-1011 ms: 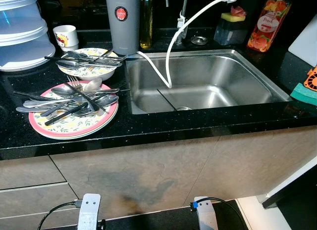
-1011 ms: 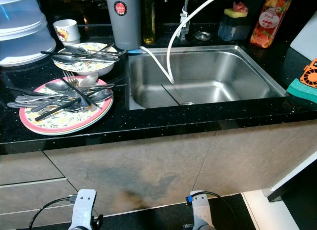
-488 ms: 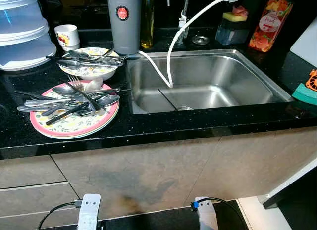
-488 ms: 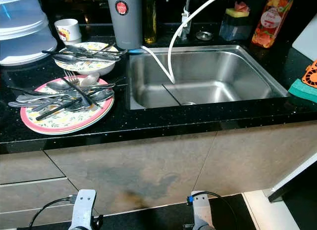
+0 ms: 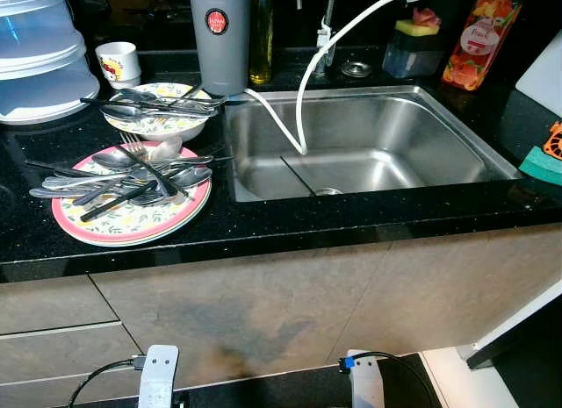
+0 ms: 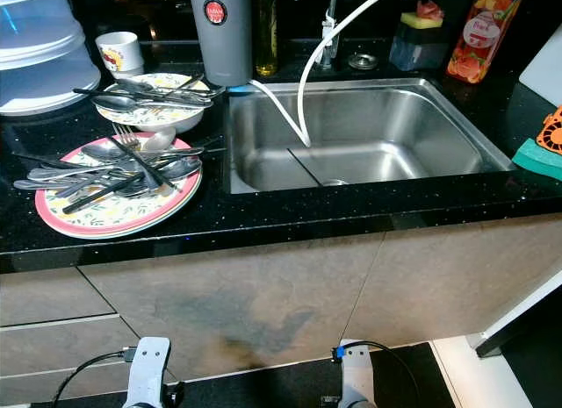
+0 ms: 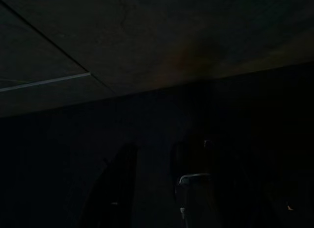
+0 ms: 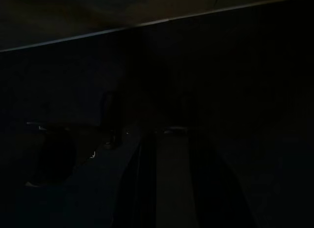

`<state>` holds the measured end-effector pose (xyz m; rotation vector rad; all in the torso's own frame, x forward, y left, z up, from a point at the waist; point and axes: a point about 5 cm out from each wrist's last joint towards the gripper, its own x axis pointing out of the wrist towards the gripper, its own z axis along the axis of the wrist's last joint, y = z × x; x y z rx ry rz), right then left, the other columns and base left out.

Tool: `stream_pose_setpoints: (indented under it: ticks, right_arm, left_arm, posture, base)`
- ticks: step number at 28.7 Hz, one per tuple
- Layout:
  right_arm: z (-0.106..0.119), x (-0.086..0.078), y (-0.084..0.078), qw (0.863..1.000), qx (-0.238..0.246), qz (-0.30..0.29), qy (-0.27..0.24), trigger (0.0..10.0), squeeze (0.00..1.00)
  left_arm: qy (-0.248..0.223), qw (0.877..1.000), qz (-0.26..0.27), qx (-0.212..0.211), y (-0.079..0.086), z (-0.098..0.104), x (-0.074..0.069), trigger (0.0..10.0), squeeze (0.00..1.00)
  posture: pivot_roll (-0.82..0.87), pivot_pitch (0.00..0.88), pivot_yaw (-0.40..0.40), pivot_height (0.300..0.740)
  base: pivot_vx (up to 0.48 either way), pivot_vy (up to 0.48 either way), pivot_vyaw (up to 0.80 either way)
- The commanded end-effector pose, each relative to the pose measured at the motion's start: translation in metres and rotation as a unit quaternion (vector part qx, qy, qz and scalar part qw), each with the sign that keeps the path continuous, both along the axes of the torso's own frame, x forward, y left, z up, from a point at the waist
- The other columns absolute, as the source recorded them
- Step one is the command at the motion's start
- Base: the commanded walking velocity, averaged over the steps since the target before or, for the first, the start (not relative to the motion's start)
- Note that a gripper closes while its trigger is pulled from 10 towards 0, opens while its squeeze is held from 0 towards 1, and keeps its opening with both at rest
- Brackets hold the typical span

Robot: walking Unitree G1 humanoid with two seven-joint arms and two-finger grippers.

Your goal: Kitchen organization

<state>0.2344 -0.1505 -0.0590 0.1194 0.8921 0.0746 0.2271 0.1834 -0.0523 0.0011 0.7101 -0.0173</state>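
With both arms hanging low and finger positions impossible to tell, loose cutlery point(image 5: 123, 175) heaped on the pink-rimmed plate point(image 5: 132, 222) far above could slide and scatter if the plate gets lifted or nudged.

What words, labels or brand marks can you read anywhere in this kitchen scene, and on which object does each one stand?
Nothing reads clearly enough to quote.
Red round badge on the grey canister: lettering too small.
Label on the orange bottle: script word, blurred.
Print on the white cup: a picture, no legible text.

Head views look down on the sink point(image 5: 369, 153) (shared); wrist views dark.
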Motion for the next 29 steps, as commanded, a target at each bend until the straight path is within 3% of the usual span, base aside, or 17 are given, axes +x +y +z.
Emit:
stream_pose_setpoints:
  ticks: [1,5,8,21,25,29]
  right_arm:
    - [-0.0041,-0.0062,-0.0007,1.0,-0.01,0.0,0.009,10.0,0.0]
    - [-0.0056,-0.0079,-0.0022,0.999,-0.021,-0.02,0.021,10.0,0.0]
    - [-0.0069,-0.01,0.0019,0.998,0.024,-0.047,0.029,10.0,0.0]
    - [-0.0052,-0.0078,0.003,0.998,0.037,-0.046,0.016,10.0,0.0]
    - [-0.0017,-0.0027,-0.0036,0.999,-0.031,-0.007,-0.005,10.0,0.0]
    - [-0.0019,-0.0028,-0.0048,0.999,-0.04,0.001,0.0,10.0,0.0]
  left_arm:
    - [0.02,1.0,0.007,0.009,0.0039,-0.006,-0.0088,10.0,0.0]
    - [0.024,1.0,0.012,0.015,0.0049,-0.0061,-0.0083,10.0,0.0]
    - [0.022,1.0,0.011,0.014,0.0039,-0.0049,-0.0064,10.0,0.0]
    - [0.023,1.0,0.011,0.013,0.0027,-0.0051,-0.0059,10.0,0.0]
    - [0.023,1.0,0.013,0.013,0.0023,-0.0052,-0.0061,10.0,0.0]
    - [0.023,1.0,0.015,0.012,0.0021,-0.0055,-0.0066,10.0,0.0]
  posture:
    - [-0.01,0.198,0.007,0.74]
    - [-0.02,0.195,0.007,0.74]
    - [-0.02,0.194,0.007,0.74]
    - [-0.02,0.194,0.006,0.74]
    - [-0.01,0.196,0.003,0.74]
    - [-0.02,0.19,-0.001,0.74]
  base:
    - [0.0,0.0,0.0]
    - [0.0,0.0,0.0]
    - [0.0,0.0,0.0]
    - [0.0,0.0,0.0]
    - [0.0,0.0,0.0]
    - [0.0,0.0,0.0]
